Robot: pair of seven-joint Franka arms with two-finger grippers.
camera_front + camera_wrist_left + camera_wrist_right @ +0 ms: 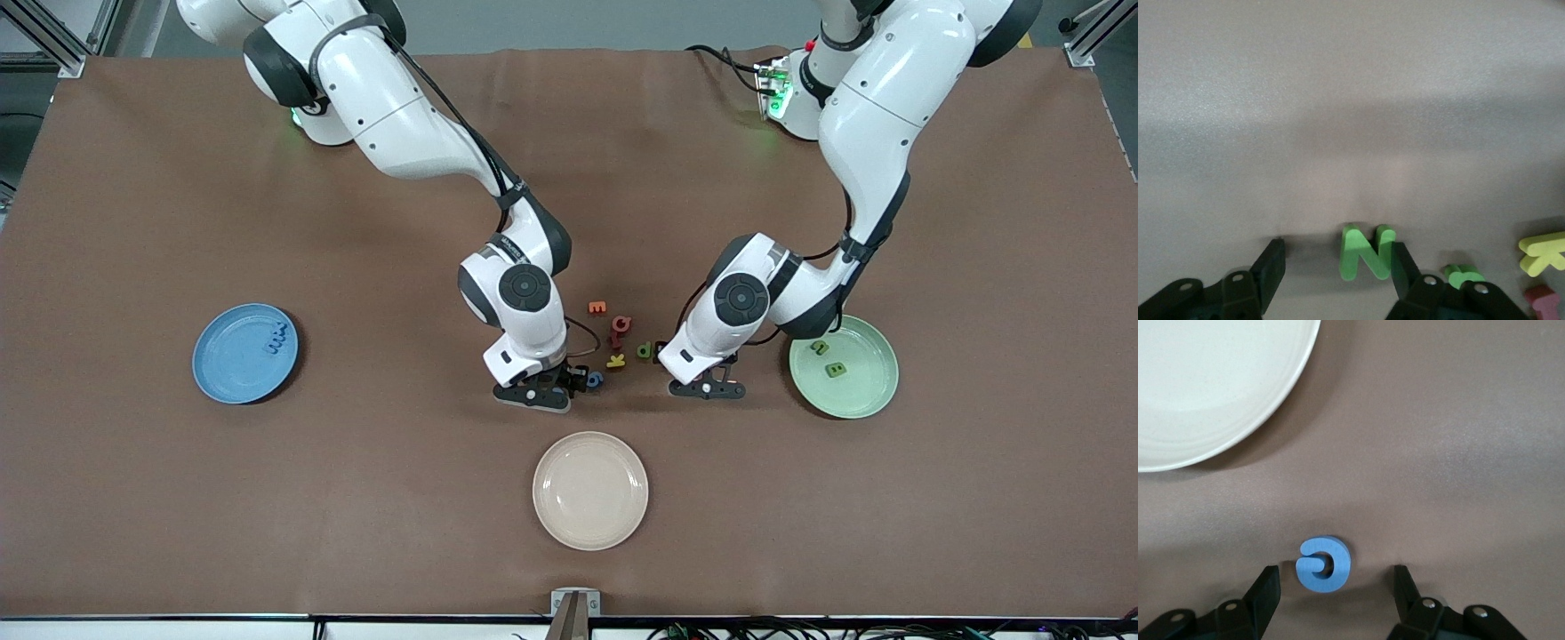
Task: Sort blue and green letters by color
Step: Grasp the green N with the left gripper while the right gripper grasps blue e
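Blue letter (1323, 564): round G-like shape, flat on the brown surface (356, 498), between the right gripper's (1336, 593) fingers (1265, 590); gap on both sides, no contact seen.
Right gripper fingers: spread, one on each side of the blue letter, low at the surface, holding nothing.
Green letter N (1367, 252): flat on the surface between the left gripper's (1338, 273) fingers (1403, 267); one finger just beside or touching the N's edge, the other well off it.
Left gripper fingers: spread, nothing lifted.
Front view position: right gripper (558, 384) at the edge of the letter pile nearest the camera; left gripper (709, 380) beside the pile, toward the green plate.
Pile: orange letter (597, 308), red letter (615, 340), yellow letter (615, 361), second green letter (644, 350) loose on the surface between the two grippers.
Blue plate (233, 369): toward the right arm's end; dark blue letters (278, 335) lie near its rim, count unclear.
Green plate (858, 396): toward the left arm's end; two green letters (836, 369) inside.
Cream plate (590, 490): nearest the camera.
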